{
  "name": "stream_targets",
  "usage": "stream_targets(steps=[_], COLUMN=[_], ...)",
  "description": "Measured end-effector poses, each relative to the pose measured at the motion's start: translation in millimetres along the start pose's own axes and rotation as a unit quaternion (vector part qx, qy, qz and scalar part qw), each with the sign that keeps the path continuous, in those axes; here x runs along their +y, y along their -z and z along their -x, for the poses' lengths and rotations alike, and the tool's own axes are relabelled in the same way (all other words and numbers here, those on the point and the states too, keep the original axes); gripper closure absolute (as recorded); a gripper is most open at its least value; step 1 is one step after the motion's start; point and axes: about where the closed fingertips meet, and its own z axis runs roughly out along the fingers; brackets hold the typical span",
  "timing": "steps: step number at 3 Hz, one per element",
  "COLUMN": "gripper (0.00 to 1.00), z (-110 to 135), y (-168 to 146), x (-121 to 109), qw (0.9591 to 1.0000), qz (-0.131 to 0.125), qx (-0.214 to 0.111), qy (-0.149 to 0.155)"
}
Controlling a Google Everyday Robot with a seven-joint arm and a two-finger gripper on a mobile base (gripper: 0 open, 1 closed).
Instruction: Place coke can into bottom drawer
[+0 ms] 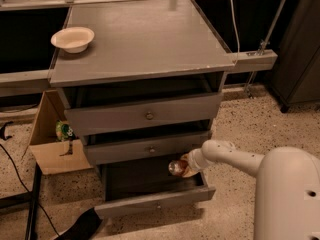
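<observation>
We see the bottom drawer (155,204) pulled out, its dark inside open from above. The middle drawer (150,149) front overhangs its rear part. Our gripper (183,166) reaches in from the right, above the drawer's right side. Its jaws are closed on the can (175,167), which hangs over the interior, just below the middle drawer's lower edge.
</observation>
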Motion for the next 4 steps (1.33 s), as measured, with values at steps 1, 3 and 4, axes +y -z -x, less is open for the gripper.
stream_targets(steps=[1, 3, 4], gripper=[1.00, 1.00, 1.00], z=[-9, -9, -8], y=[-16, -64, -91], x=[1, -1, -1], qw=[1.0000, 0.9996, 0.9991], qz=[0.001, 0.016, 0.029], qx=[-0.004, -0.023, -0.029], qy=[-0.003, 0.001, 0.007])
